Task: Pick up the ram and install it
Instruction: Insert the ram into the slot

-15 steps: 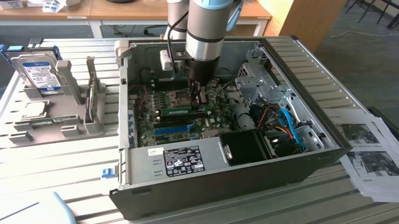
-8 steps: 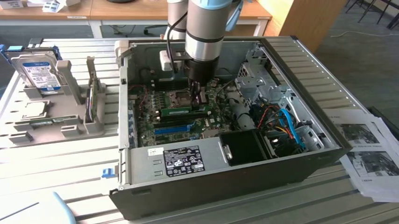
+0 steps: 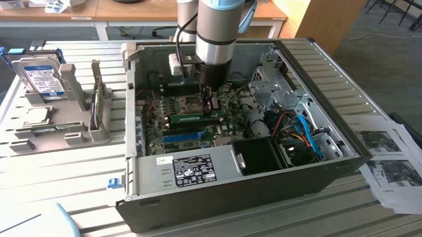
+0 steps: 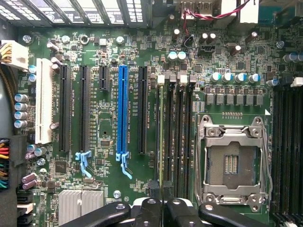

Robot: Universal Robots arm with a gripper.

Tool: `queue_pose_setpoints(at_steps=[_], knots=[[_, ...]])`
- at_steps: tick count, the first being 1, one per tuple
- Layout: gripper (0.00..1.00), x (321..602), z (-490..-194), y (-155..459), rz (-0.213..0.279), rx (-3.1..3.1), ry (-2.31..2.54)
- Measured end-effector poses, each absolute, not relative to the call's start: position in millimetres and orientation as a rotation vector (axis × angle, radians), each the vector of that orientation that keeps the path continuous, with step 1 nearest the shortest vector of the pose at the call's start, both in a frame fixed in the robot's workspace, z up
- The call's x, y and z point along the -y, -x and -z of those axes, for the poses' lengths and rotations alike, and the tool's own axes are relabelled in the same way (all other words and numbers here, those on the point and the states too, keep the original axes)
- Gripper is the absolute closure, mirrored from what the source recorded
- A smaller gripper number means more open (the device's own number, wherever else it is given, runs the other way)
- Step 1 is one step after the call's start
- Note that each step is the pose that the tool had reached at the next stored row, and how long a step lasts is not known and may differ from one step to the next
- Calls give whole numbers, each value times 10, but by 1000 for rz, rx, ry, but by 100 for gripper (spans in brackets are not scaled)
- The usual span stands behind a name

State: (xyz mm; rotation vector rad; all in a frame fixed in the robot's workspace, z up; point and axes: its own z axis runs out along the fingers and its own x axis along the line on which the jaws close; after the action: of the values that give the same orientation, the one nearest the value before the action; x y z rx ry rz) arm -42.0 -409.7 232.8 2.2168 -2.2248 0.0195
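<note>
The ram (image 3: 191, 118) is a thin green stick standing on edge in a memory slot of the motherboard (image 3: 158, 140), inside the open computer case (image 3: 264, 190). My gripper (image 3: 211, 104) reaches straight down into the case and meets the ram near its end on the exterior view's right. In the wrist view the ram (image 4: 161, 137) shows edge-on as a thin pale line in the outermost of the black memory slots (image 4: 182, 132), the one nearest the expansion slots. It runs in between the fingers of my gripper (image 4: 161, 190), which is shut on the ram.
A long blue slot (image 4: 123, 111) and black slots (image 4: 84, 109) lie beside the memory slots. The bare CPU socket (image 4: 232, 163) is on their other side. Cables (image 3: 300, 131) and a drive cage (image 3: 270, 79) crowd the case. A grey holder (image 3: 46, 128) with a hard drive (image 3: 39, 74) stands outside. Papers (image 3: 389, 158) lie nearby.
</note>
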Motion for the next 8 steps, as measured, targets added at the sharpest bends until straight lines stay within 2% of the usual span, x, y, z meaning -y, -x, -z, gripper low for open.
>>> queue_pose_setpoints(at_steps=[8], knots=[[89,4098,-2328,423,-30,2230,-2221]])
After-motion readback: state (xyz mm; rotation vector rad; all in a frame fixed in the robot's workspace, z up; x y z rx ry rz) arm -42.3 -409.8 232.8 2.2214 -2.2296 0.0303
